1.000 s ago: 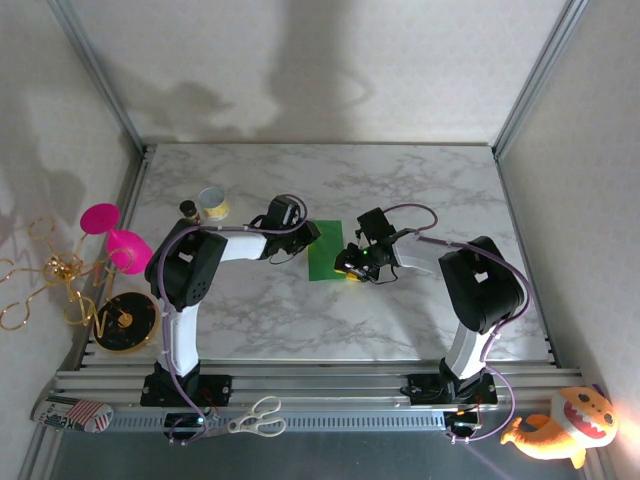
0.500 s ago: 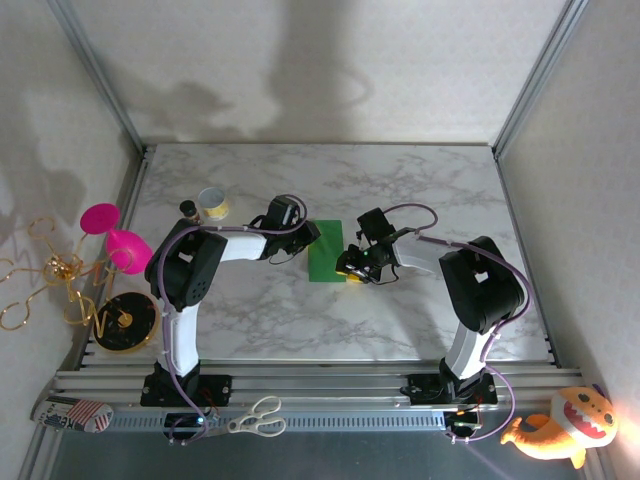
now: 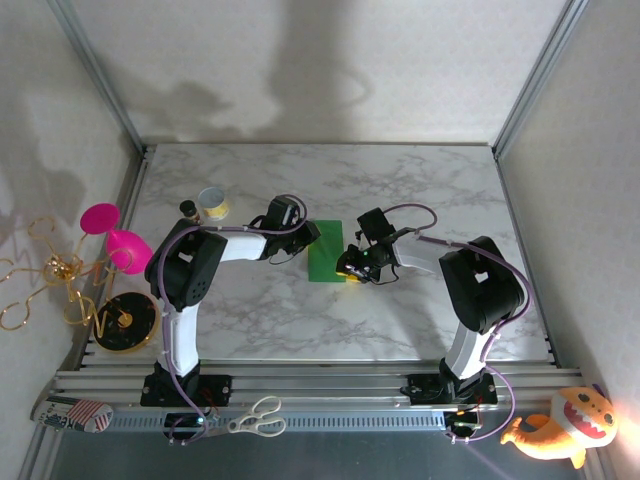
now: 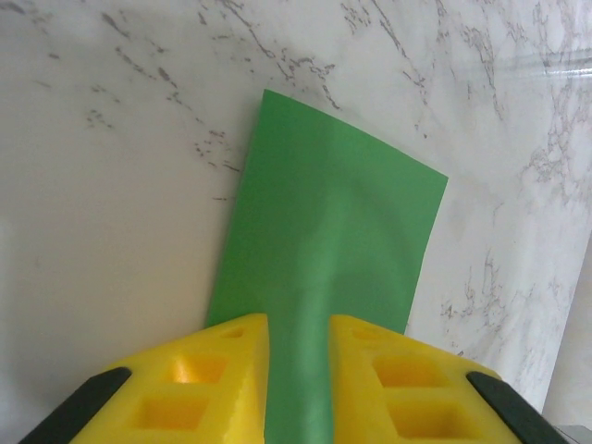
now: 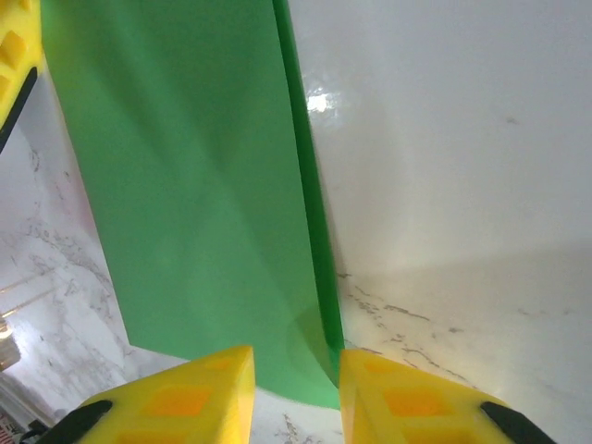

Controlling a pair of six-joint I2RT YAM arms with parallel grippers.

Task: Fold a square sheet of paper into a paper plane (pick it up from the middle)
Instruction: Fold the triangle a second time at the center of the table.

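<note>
The square sheet of paper (image 3: pixel 325 255) lies on the marble table as a bright-green upright rectangle, folded over on itself. A darker strip of the lower layer (image 5: pixel 310 185) shows along its right edge. My left gripper (image 3: pixel 311 238) is at the paper's upper left edge. Its yellow fingers (image 4: pixel 222 370) stand a little apart on the sheet (image 4: pixel 333 203), with a soft raised ridge of paper running into the gap at the left gripper (image 4: pixel 299 324). My right gripper (image 3: pixel 351 271) is at the lower right corner, jaws open and straddling the folded edge (image 5: pixel 324 351). No paper plane shape is in view.
A tin can (image 3: pixel 212 205) and a small dark bottle (image 3: pixel 188 208) stand left of the left arm. Pink cups (image 3: pixel 112 240), gold wire and a black disc (image 3: pixel 125 320) sit off the table's left edge. Scissors (image 3: pixel 256 417) and an orange plush toy (image 3: pixel 560 428) lie by the front rail.
The right gripper has shifted very slightly at the paper's right edge. The left arm and the paper have not visibly moved.
</note>
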